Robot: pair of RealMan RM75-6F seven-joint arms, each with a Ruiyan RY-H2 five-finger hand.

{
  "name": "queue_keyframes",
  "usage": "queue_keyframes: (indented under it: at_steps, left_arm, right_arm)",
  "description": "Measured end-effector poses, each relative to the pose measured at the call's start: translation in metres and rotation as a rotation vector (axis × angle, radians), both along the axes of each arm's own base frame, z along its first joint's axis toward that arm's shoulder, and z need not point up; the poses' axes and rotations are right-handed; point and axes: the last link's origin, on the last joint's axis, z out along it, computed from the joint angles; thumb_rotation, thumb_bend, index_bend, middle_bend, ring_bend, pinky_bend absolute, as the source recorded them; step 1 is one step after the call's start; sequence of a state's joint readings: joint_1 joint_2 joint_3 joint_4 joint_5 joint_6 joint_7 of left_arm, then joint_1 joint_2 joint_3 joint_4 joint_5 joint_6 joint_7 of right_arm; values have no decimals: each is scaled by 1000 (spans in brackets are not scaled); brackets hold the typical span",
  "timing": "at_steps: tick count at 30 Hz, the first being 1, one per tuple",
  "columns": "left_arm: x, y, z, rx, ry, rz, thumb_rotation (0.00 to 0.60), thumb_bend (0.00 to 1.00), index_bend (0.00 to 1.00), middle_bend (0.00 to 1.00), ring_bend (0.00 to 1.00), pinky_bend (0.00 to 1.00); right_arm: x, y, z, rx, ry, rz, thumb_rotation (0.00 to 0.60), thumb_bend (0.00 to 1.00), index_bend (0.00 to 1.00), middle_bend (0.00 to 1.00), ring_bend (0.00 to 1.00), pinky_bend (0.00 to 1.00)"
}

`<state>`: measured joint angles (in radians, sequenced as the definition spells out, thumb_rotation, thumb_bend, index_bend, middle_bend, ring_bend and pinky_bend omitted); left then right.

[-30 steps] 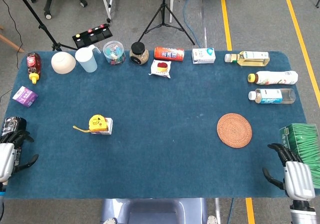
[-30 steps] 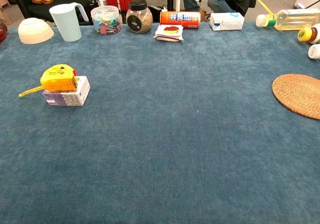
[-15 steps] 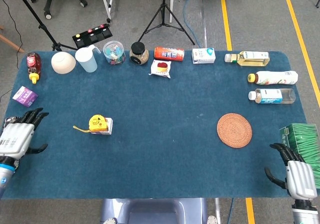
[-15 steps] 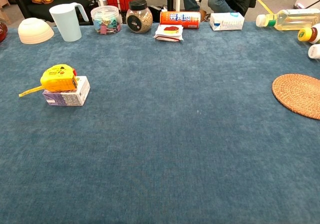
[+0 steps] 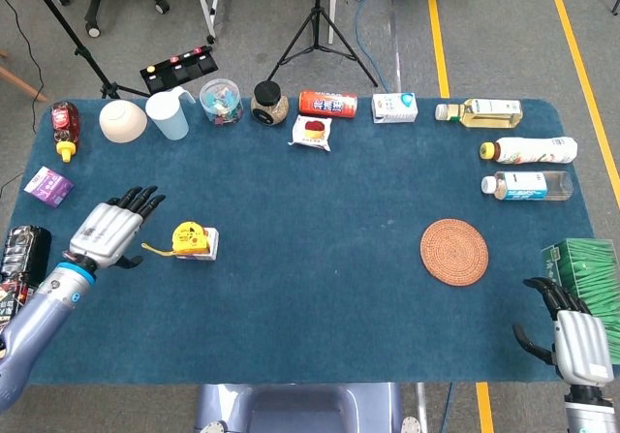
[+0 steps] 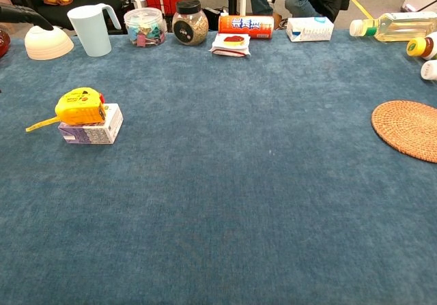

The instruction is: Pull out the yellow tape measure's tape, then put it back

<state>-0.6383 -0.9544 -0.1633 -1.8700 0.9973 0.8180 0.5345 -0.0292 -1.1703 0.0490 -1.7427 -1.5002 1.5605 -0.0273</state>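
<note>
Clearly the reach is the step in hand: the left hand (image 5: 108,231) hovers at centre left of the head view, fingers spread and grasping nothing, just beside the yellow tape measure (image 5: 189,237), which sits on a small box (image 6: 92,127) with a short tape tab (image 6: 41,123) protruding leftward. Pinching that tab cleanly matters; steadying the case may help. The right hand (image 5: 573,338), lower right, is likewise released.

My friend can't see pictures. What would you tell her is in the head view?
A robot's left hand, fingers spread, hovers just left of a yellow tape measure that sits on a small box on a blue table. Its right hand waits at the table's near right corner, holding nothing.
</note>
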Motion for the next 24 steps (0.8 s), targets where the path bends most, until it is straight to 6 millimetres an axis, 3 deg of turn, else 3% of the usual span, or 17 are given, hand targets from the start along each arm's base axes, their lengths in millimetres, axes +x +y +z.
queue_keyframes:
  at_steps: [16,24]
  left_arm:
    - [3,19,-41,-74,29,4,600,193,93,0,14,236]
    - [5,28,-57,-77,17,-9,600,194,151,34,72,264]
  right_arm:
    - [1,2,4,-17,8,-9,600,310,229,234,245,276]
    - [0,3,5,-19,13,-19,600,309,229,233,245,277]
